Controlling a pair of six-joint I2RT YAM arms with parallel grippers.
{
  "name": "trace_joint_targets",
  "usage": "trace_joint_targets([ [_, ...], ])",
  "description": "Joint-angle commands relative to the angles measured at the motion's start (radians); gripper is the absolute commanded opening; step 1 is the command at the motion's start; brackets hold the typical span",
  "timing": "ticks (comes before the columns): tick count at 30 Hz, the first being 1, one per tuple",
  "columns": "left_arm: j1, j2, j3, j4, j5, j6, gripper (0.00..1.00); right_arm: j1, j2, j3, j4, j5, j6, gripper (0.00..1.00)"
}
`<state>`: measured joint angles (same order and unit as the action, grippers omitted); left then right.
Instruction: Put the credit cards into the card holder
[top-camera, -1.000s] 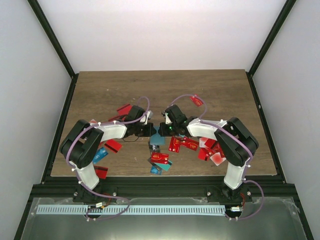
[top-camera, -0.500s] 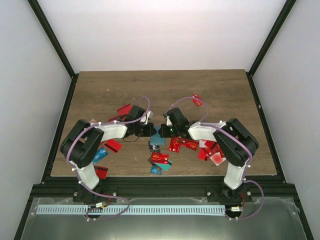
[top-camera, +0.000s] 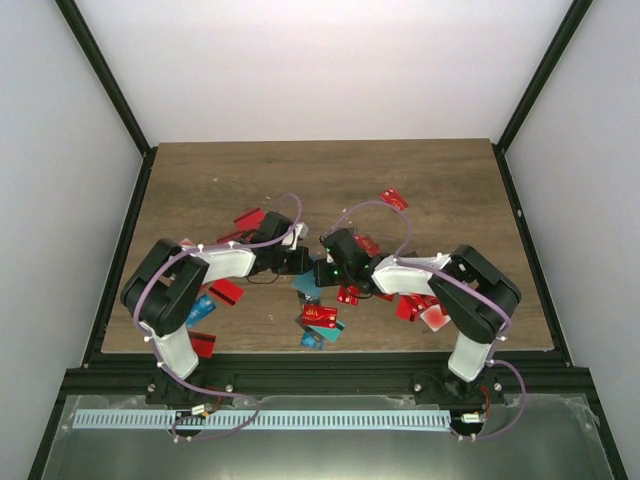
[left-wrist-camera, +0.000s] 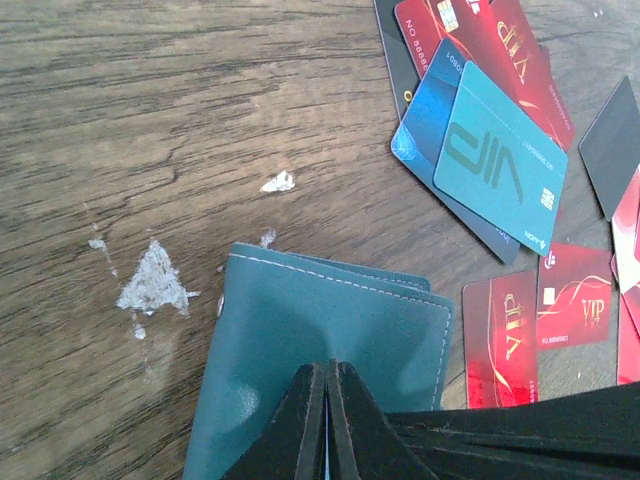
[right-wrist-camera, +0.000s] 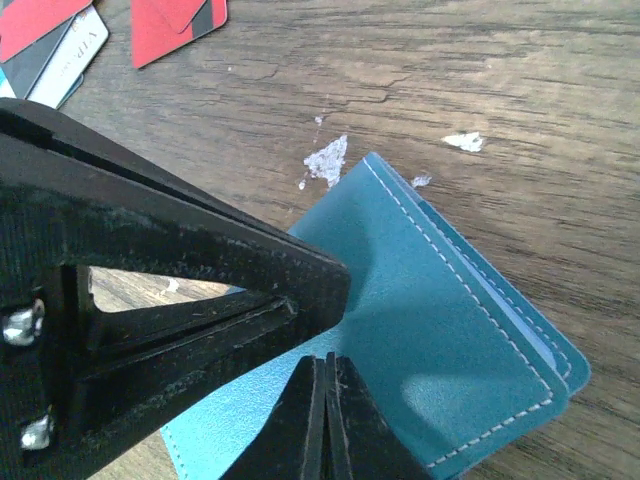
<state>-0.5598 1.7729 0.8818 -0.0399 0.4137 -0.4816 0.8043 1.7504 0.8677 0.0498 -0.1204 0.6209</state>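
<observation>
The teal card holder (left-wrist-camera: 300, 330) (right-wrist-camera: 450, 320) (top-camera: 306, 286) lies flat on the wooden table between both grippers. My left gripper (left-wrist-camera: 327, 368) (top-camera: 298, 262) is shut on its top flap; a thin blue edge shows between the jaws and the leather puckers at the tips. My right gripper (right-wrist-camera: 325, 362) (top-camera: 326, 268) is shut, its tips resting on the holder's surface right beside the left fingers (right-wrist-camera: 300, 290). Credit cards lie scattered: a teal VIP card (left-wrist-camera: 497, 165), red VIP cards (left-wrist-camera: 500, 340), a red pile (top-camera: 318, 314).
More red cards lie at the back left (top-camera: 250, 218), back right (top-camera: 395, 199) and under the right arm (top-camera: 420, 305). Teal and red cards (top-camera: 203, 308) sit by the left arm's elbow. White scuff marks (left-wrist-camera: 155, 280) spot the wood beside the holder.
My right gripper has moved left and nearer onto the card holder and closed the last bit. The left gripper has stayed shut in place.
</observation>
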Motion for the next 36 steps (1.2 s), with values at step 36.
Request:
trace_joint_targets([
  [36, 0.000, -0.062, -0.091, 0.059, -0.040, -0.041, 0.04, 0.497, 0.093, -0.207, -0.081, 0.748, 0.185, 0.01],
])
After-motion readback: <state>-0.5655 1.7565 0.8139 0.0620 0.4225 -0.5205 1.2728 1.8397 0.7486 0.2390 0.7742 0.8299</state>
